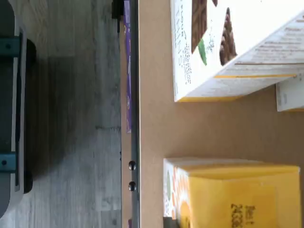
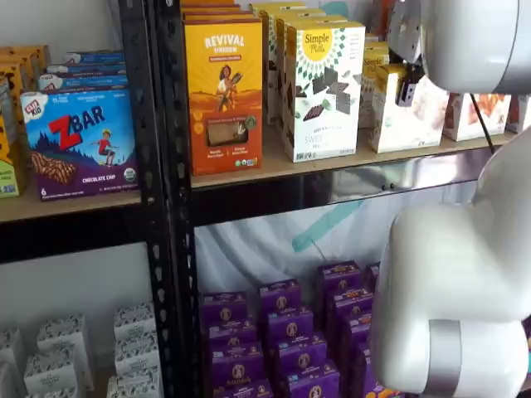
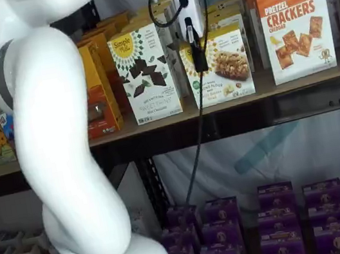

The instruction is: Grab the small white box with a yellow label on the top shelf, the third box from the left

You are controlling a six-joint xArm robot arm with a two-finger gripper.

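The small white box (image 3: 220,66) with the yellow sunburst logo stands on the top shelf (image 3: 303,103), right of the taller white box with dark squares (image 3: 146,72). In a shelf view my gripper (image 3: 198,54) hangs in front of the small box's left part, with black fingers below a white body; they look like one dark bar, so no gap shows. In a shelf view the small white box (image 2: 405,112) is partly behind my arm, with a dark bit of the gripper (image 2: 406,87) at its front. The wrist view shows the box's yellow side (image 1: 237,194) on the tan board (image 1: 156,128).
An orange Revival box (image 2: 222,83) stands left of the taller white box (image 2: 323,87). A pretzel crackers box (image 3: 292,12) stands right of the small box. Purple boxes (image 3: 279,213) fill the space below the shelf. My white arm (image 3: 53,133) covers the left of a shelf view.
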